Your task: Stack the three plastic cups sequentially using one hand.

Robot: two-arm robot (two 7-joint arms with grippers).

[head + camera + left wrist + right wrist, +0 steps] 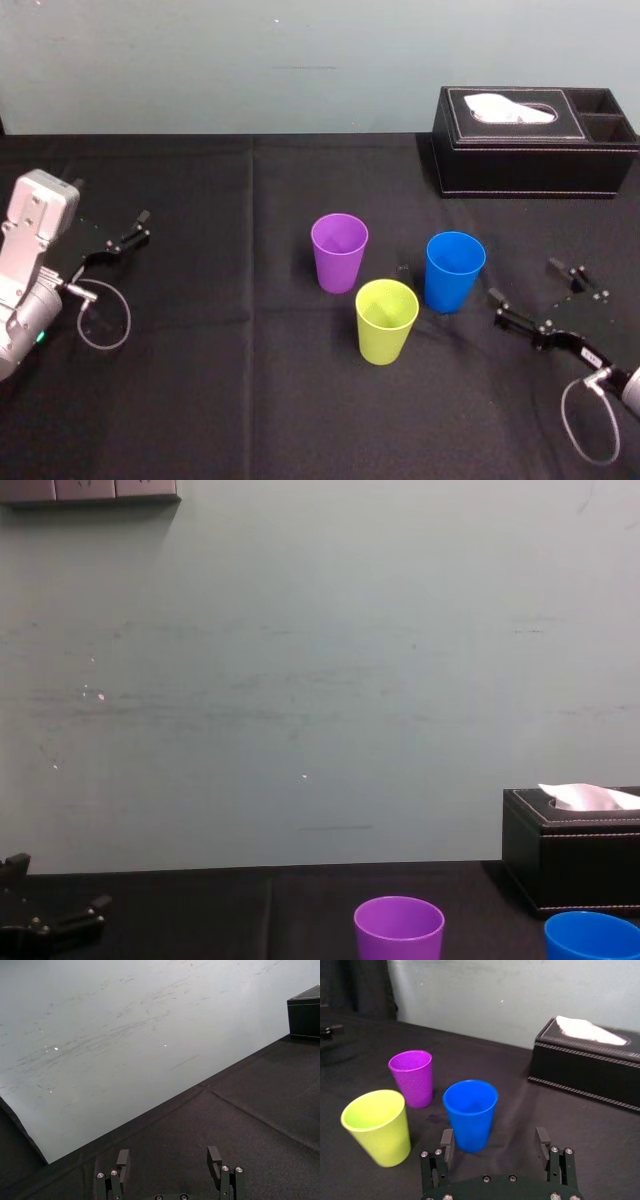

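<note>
Right claw (522, 280) spread wide, empty

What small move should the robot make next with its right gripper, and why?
Probably move the right gripper forward until its open fingers sit on both sides of the blue cup. That cup is nearest and straight ahead of it. The purple cup and yellow-green cup stand apart, upright, with nothing stacked. The left gripper is parked, open, at the far left.
</note>
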